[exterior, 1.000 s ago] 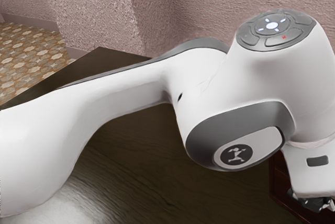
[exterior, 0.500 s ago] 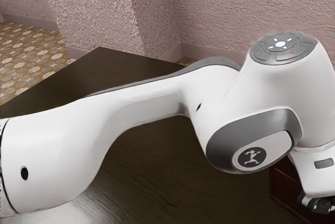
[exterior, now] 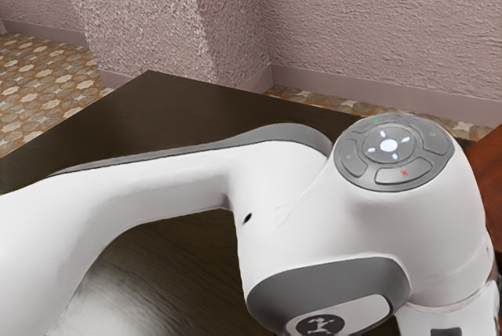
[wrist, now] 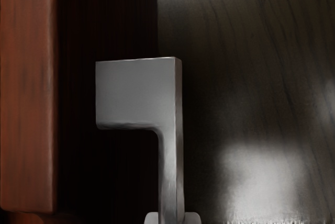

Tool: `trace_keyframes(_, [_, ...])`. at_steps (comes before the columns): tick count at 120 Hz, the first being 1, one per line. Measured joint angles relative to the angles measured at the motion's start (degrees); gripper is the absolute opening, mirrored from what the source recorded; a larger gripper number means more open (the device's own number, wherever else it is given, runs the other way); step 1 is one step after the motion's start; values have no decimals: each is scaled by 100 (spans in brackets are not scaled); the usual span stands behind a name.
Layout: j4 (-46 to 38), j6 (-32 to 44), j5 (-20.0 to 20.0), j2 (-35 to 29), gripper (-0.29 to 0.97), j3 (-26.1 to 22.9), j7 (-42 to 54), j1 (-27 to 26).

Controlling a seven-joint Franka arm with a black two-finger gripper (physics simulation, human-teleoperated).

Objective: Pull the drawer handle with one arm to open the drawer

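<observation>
Handle sits close ahead of my hand, near the wrist camera's centre. It's a grey metal bar with an L-bend, between a red-brown wood panel and the dark tabletop. In the exterior view my arm covers that spot, with red-brown wood at 3 o'clock. Can't tell whether my pincer is open or closed.

The handle looks matt grey metal, the drawer front reddish wood, the table dark wood
</observation>
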Motion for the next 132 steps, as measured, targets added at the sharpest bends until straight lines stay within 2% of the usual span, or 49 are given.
trace_keyframes(36, [-1123, 38, 33, -998, -4, 1, -165, -244])
trace_keyframes(55, [-1441, 38, 3, -1301, -2, -35, -249, -288])
trace_keyframes(93, [-1652, 32, -34, -1493, -2, -49, -383, -360])
trace_keyframes(117, [-1655, 18, -50, -1497, 12, -57, -432, -376])
trace_keyframes(132, [-1632, 12, -55, -1571, 14, -152, -454, -381])
